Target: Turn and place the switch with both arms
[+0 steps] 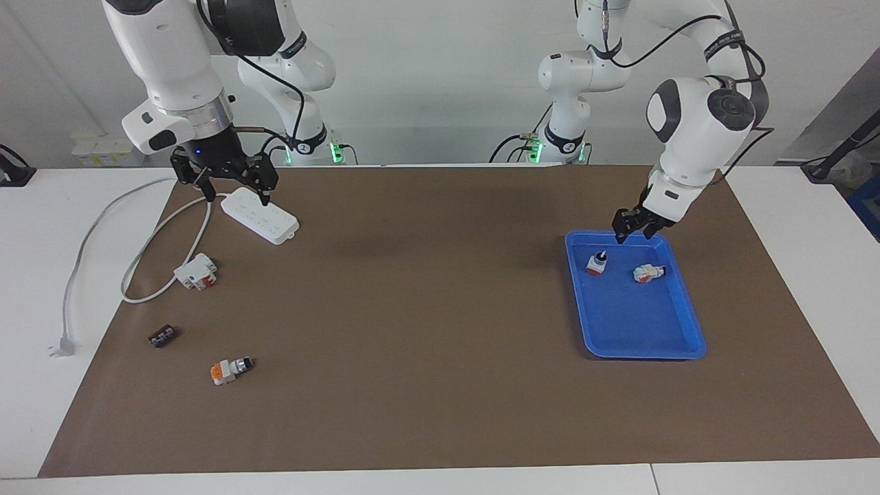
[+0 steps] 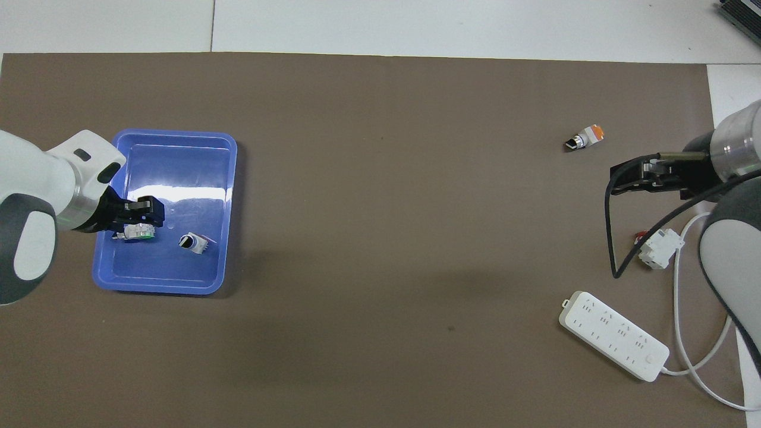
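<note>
The switch [image 1: 597, 263] stands on end in the blue tray [image 1: 677, 344], black knob up; its green end does not show. It also shows in the overhead view [image 2: 191, 242]. My left gripper [image 1: 631, 230] is open and empty, raised over the tray's edge nearest the robots, apart from the switch. In the overhead view the left gripper [image 2: 140, 215] partly covers a second small switch [image 2: 137, 233] lying in the tray [image 2: 172, 142]. My right gripper [image 1: 230, 189] is open and empty, held over the mat, clear of the power strip [image 1: 260, 216] at the right arm's end, and it also shows in the overhead view [image 2: 618, 178].
The second switch [image 1: 648, 273] lies in the tray beside the upright one. At the right arm's end lie a white-and-red breaker [image 1: 196, 271], an orange-ended switch [image 1: 230, 369], a small black part [image 1: 162, 336] and the strip's cable with its plug [image 1: 62, 347].
</note>
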Motion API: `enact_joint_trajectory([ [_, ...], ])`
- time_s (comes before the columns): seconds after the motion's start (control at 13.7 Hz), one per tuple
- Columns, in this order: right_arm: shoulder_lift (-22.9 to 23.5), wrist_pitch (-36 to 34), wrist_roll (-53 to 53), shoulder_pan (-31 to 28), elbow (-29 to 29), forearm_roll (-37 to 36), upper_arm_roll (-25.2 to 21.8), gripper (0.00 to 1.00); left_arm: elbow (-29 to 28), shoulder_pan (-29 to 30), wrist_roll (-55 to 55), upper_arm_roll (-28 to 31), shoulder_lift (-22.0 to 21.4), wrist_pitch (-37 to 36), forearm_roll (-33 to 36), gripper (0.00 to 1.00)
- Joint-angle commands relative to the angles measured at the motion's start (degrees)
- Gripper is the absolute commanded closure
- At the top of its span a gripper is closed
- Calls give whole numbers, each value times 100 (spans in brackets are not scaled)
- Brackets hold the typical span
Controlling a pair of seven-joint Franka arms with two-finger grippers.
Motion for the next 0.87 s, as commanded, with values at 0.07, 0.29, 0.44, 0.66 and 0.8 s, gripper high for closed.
enact_joint_trajectory([
  [0.07, -142, -4, -92, -112, -146, 139, 58, 0, 1394, -29, 151, -50, 314, -1424, 266, 32],
  [0.29, -115, 58, -39, -121, -102, 235, 58, 0, 2009, -29, 213, -129, 235, -2259, 213, 32],
  [0.44, -115, 58, -48, -121, -94, 262, 58, 1, 2126, -29, 431, -164, 8, -2438, 47, 16],
  [0.66, -115, 49, -83, -129, -85, 253, 58, 0, 2091, -29, 1074, -156, -240, -2429, -181, 5],
  [0.8, -124, 58, -48, -138, -93, 262, 58, 0, 2099, -29, 1057, -138, -231, -2298, -323, 1],
])
